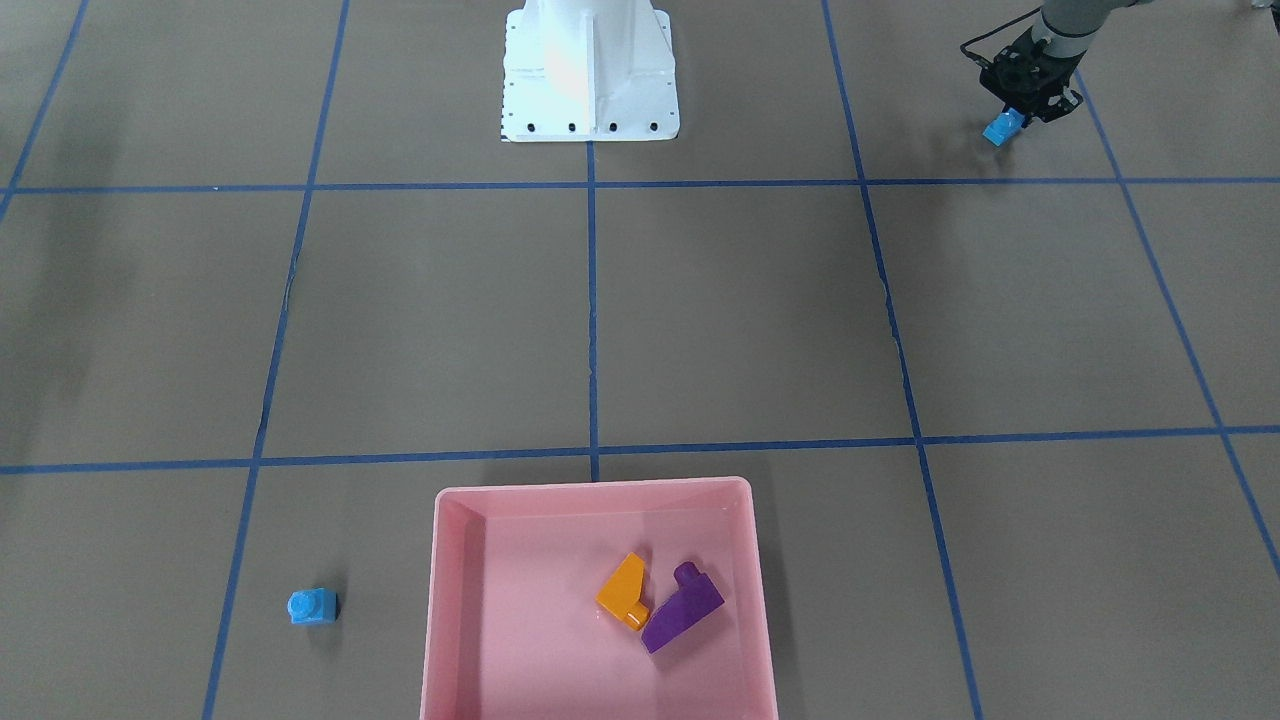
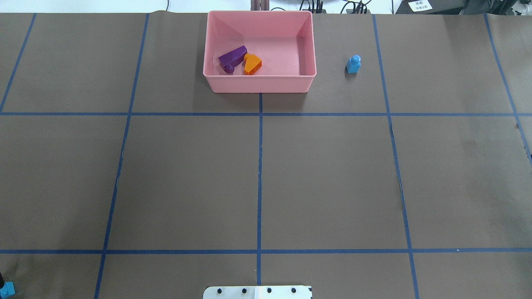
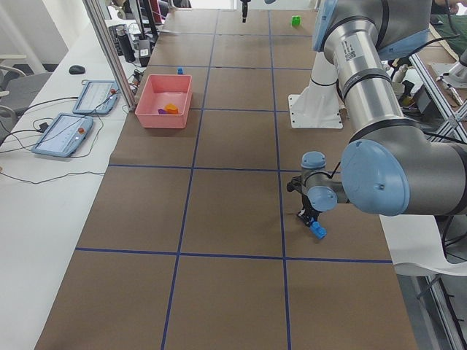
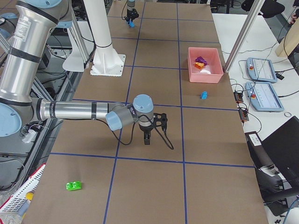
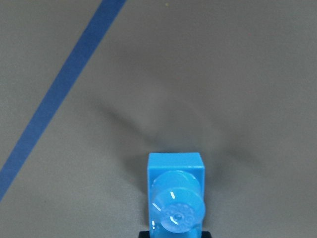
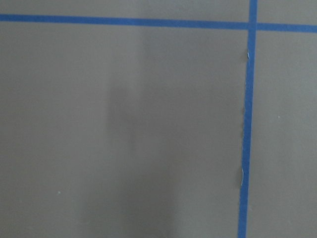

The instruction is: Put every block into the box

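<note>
The pink box [image 1: 590, 487] stands at the table's far edge from the robot [image 2: 257, 85]. In it lie the orange sloped brick [image 1: 625, 590] and the purple sloped brick [image 1: 683, 610]. The tiny blue one-stud brick [image 1: 313, 606] stands on the table beside the box [image 2: 353, 64]. My left gripper [image 1: 1015, 112] is closing on a blue brick [image 1: 1003, 128], still standing on the table by the robot's side; the left wrist view shows that brick [image 5: 176, 198] end-on. The green brick [image 4: 74, 185] lies far off at the right end. My right gripper [image 4: 147, 136] hovers over bare table; it is wide open.
The white robot base [image 1: 590, 70] stands at the middle of the robot's side. Two control tablets [image 3: 62, 135] lie on the bench beyond the box. Blue tape lines divide the brown table into squares. The right wrist view shows only table and tape.
</note>
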Robot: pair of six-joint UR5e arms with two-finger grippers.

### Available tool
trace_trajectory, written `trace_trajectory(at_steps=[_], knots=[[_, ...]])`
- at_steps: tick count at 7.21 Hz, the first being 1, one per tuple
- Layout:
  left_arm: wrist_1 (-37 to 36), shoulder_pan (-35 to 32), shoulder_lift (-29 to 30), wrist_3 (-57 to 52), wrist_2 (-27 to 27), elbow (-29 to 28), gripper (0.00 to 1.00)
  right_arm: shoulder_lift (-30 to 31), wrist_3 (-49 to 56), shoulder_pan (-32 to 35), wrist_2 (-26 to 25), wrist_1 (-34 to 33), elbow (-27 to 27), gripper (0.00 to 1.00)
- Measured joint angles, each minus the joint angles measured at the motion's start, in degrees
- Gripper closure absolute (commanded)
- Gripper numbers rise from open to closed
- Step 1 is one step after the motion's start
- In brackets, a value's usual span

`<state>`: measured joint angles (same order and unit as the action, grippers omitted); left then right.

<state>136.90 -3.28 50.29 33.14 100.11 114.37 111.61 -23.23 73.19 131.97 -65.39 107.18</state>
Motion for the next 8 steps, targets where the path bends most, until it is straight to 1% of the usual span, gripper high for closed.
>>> trace_trajectory(at_steps=[1,2,3,4,5,6,7,8], knots=[[0.0,-0.8,-0.1,0.4,0.3,0.8,1.00,2.7,2.8,0.5,-0.1,0.0,0.0,0.01],[0.0,-2.9,0.0,0.6,1.9,2.6,1.00,5.7,5.7,1.2,-0.3,0.0,-0.1,0.01],[0.0,-7.0,0.7,0.6,5.1,4.1,1.00,8.7,8.3,1.7,-0.5,0.0,-0.4,0.01],[-0.5,-12.1,3.1,0.7,8.0,4.7,1.00,11.3,11.2,2.0,-0.7,0.1,-1.1,0.01],[-2.6,-18.1,7.6,0.6,10.5,4.9,1.00,13.2,14.6,2.6,-0.7,0.4,-3.0,0.01],[-7.0,-25.1,13.8,0.6,14.2,5.1,1.00,14.8,18.3,3.7,-0.7,1.4,-5.6,0.01],[-13.0,-31.7,21.0,0.6,18.3,5.1,1.00,16.1,20.9,4.8,-0.6,3.2,-8.2,0.01],[-20.5,-36.5,29.1,0.6,21.1,5.1,1.00,17.2,22.3,5.4,-0.5,6.0,-11.6,0.01]])
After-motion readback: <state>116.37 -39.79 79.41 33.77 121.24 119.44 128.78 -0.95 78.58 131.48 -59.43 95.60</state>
